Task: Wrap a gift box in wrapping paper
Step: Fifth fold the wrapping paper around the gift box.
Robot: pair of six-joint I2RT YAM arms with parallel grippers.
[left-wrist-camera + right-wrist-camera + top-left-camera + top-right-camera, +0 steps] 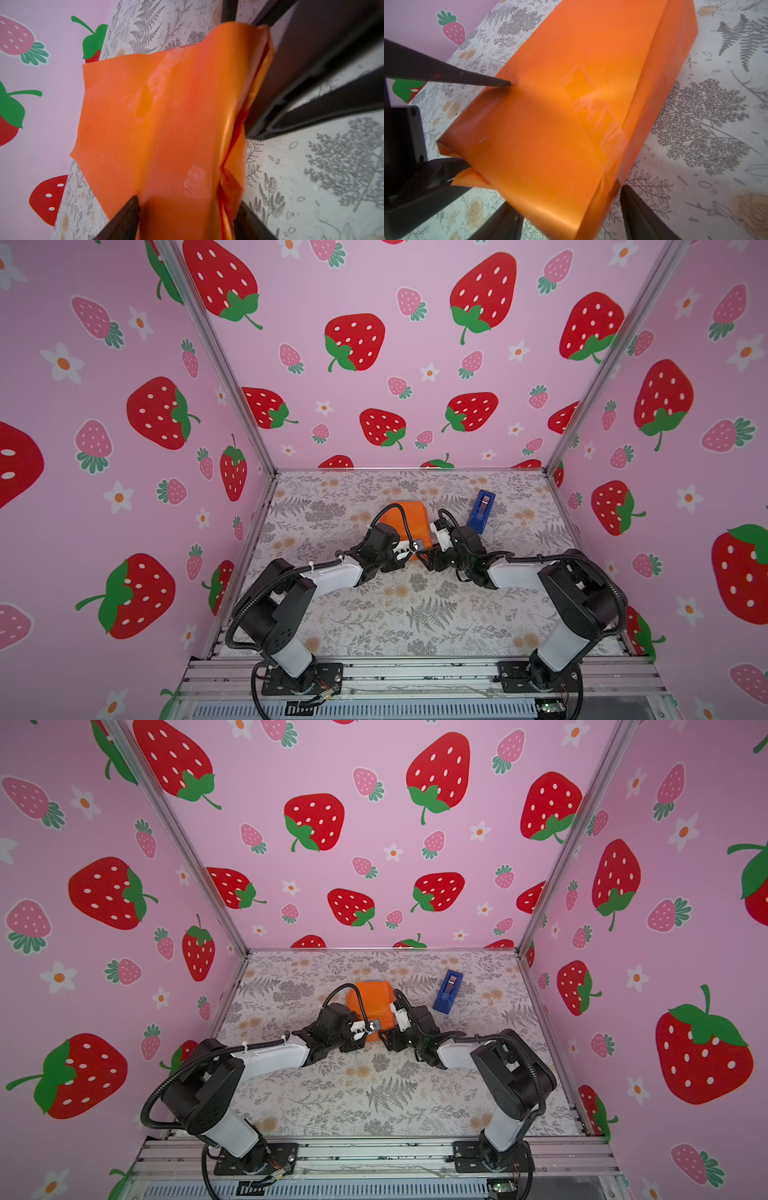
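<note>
The wrapping paper (pixel 409 516) (pixel 374 998) is glossy orange and folded into a box-shaped parcel on the table's middle. The gift box is hidden inside it. Clear tape (pixel 591 108) crosses the paper's seam. My left gripper (pixel 188 201) (pixel 411 549) is at the parcel's near end, with one finger against each side of the paper (pixel 166 124) and crumpled end flaps beside one of them. My right gripper (pixel 568 199) (pixel 432 556) straddles the parcel's near corner. One of its fingers (pixel 633 203) touches the paper's edge (pixel 571 104); the other stands a little off it.
A blue tape dispenser (pixel 481 510) (pixel 448 991) lies to the right of the parcel, just behind the right wrist. The floral table cover (pixel 415 614) is walled by strawberry-printed panels on three sides. Both arms reach in from the front rail, their wrists close together.
</note>
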